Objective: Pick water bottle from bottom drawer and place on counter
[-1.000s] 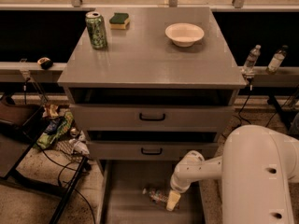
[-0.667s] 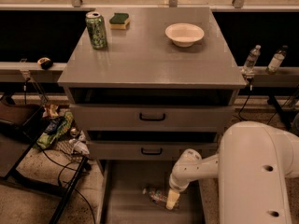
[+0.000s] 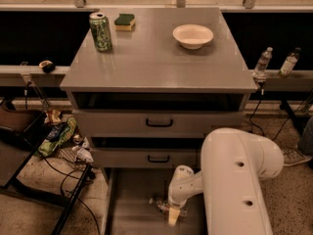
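Note:
The water bottle lies on its side on the floor of the open bottom drawer, at the foot of the cabinet. My gripper reaches down into the drawer from the white arm and sits right over the bottle's right end, hiding part of it. The counter is the grey cabinet top above the two closed drawer fronts.
On the counter stand a green soda can, a sponge and a white bowl. Two slim clear bottles stand on the ledge at the right. Cables and a bag lie on the floor at the left.
My arm and gripper have shifted slightly left over the bottle. The bottle has stayed in place in the drawer.

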Tool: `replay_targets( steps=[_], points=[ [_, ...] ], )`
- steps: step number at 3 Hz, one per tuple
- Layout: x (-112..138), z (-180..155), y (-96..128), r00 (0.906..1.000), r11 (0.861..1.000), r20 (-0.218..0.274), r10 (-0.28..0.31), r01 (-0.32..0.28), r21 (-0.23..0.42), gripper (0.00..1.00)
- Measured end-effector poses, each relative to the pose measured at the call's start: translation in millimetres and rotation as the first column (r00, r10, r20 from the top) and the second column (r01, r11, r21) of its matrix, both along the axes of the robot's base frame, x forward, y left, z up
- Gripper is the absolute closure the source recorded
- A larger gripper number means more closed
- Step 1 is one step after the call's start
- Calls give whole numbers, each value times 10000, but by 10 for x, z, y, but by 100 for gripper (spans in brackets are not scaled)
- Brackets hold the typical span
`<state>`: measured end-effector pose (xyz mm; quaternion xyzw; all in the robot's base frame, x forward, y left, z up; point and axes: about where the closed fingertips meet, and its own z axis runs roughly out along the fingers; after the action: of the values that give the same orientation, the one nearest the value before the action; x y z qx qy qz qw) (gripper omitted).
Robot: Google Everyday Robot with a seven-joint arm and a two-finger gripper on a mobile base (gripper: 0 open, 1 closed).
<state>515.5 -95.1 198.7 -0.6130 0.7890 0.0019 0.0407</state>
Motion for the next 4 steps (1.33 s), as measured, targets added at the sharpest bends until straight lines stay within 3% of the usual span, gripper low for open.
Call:
replay_targets(
  steps=[1,2,4],
  points=[
    [-95,-401,52,9994,9998,-277,210,-209,28,0],
    [-157,-743,53,9985,9997,-547,-47,61,249,19],
    [-169,-777,55,9983,9996,-583,-78,94,256,65]
  ],
)
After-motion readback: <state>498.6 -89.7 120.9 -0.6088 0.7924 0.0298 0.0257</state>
